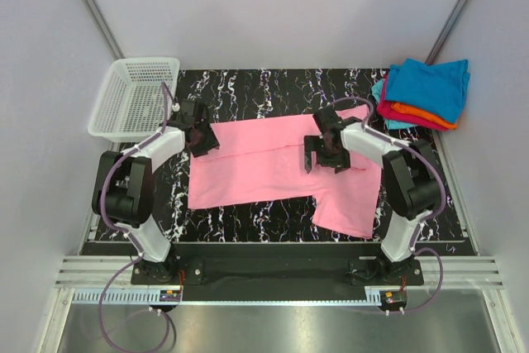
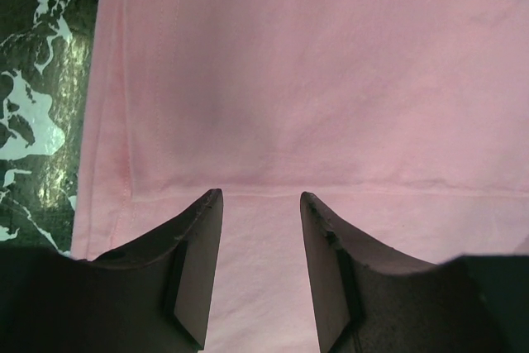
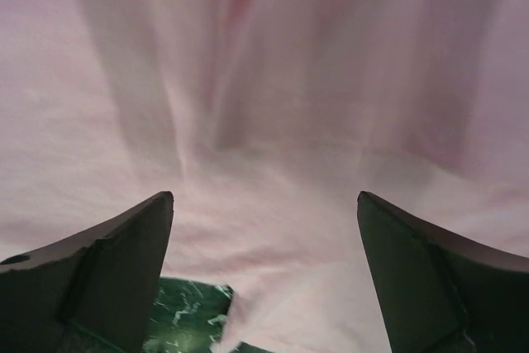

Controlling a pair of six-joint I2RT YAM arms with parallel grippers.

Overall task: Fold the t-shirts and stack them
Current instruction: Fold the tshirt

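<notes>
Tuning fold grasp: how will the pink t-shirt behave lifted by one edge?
Probably floppy: the pink t-shirt lies flat, with soft ridges in the right wrist view. Likely sags from a single grip. Pushed, it would probably bunch rather than slide whole.

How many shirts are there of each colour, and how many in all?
Pink shirt: 1
Blue shirt: 1
Orange shirt: 1
Magenta shirt: 1
Teal shirt: 1, only its edge shows under the pile
Total: 5, if that teal edge is a shirt of its own
</notes>
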